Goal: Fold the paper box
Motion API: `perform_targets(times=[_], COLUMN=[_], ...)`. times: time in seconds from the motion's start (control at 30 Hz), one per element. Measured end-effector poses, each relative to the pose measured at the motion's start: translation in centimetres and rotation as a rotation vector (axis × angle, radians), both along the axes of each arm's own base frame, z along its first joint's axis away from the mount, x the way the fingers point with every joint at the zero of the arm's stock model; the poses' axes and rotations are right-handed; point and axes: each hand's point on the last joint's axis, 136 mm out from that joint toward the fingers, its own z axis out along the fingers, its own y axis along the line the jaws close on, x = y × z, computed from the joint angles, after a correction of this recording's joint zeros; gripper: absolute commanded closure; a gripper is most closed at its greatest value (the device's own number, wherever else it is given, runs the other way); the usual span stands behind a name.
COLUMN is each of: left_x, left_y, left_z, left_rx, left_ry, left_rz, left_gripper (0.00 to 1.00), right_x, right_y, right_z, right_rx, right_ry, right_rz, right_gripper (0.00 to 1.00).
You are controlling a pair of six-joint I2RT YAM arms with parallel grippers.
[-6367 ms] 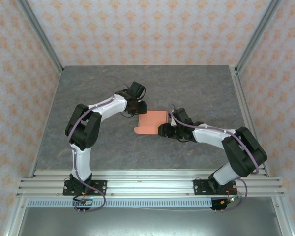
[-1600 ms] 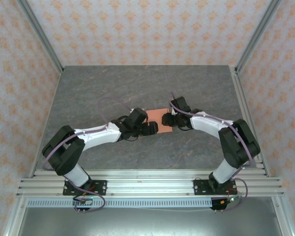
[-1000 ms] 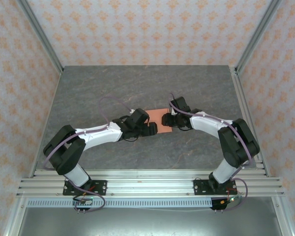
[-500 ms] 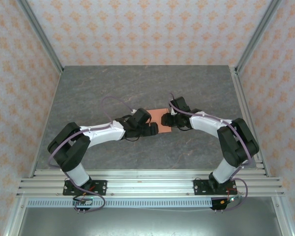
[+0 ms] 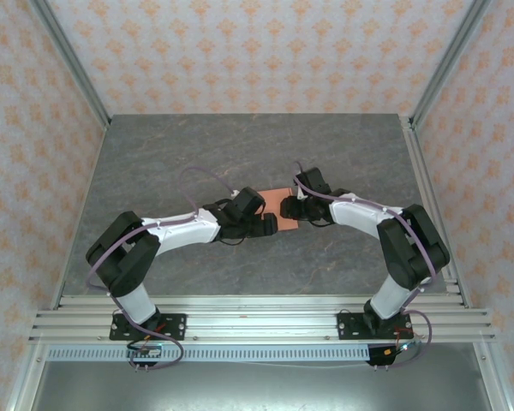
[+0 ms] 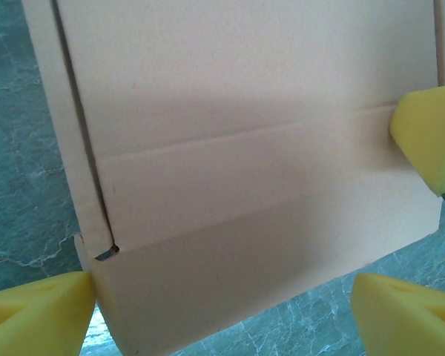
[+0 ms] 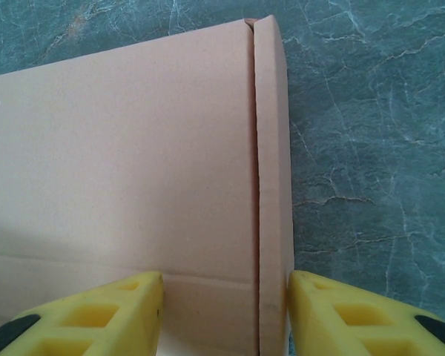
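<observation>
The paper box (image 5: pixel 278 199) is salmon-orange creased cardboard lying on the grey table between both grippers. My left gripper (image 5: pixel 270 225) is at its near edge and stands open wide. In the left wrist view the box (image 6: pixel 245 185) spans the frame, and its left fingertip (image 6: pixel 37 311) touches the box's lower corner. Its right fingertip (image 6: pixel 408 315) is clear of the card. My right gripper (image 5: pixel 291 208) is at the box's right end, half open. In the right wrist view one finger (image 7: pixel 96 311) lies over the panel (image 7: pixel 119 148). The other finger (image 7: pixel 356 311) is against the narrow side strip (image 7: pixel 273 148).
Both arms reach inward and nearly meet at the table's middle. Aluminium frame posts (image 5: pixel 68 60) and patterned walls enclose the marbled table (image 5: pixel 197 145). A rail (image 5: pixel 257 321) runs along the near edge. A yellow pad of the right gripper (image 6: pixel 426 133) rests on the box's edge.
Over six seconds the left gripper moved from the box's far left to its near edge, and the box shifted back. In the last second only the left elbow drifted slightly.
</observation>
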Motion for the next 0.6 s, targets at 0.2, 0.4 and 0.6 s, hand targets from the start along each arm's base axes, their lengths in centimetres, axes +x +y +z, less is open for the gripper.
perform_targets(times=[0.2,0.4,0.6], left_x=[0.0,-0.1,-0.2], left_y=[0.0,-0.1,-0.3], left_z=[0.0,-0.3,-1.0], left_rx=[0.0,0.002,0.004], left_ry=[0.001,0.012,0.03], left_rz=[0.0,-0.004,-0.01], left_gripper=[0.11,0.13,0.16], right_x=[0.1,0.1,0.2], right_y=[0.1,0.1,0.1], right_z=[0.0,0.0,0.0], right_rx=[0.001,0.003,0.003], right_ry=[0.0,-0.003,-0.004], right_rz=[0.0,0.0,0.0], right_gripper=[0.54,0.54,0.54])
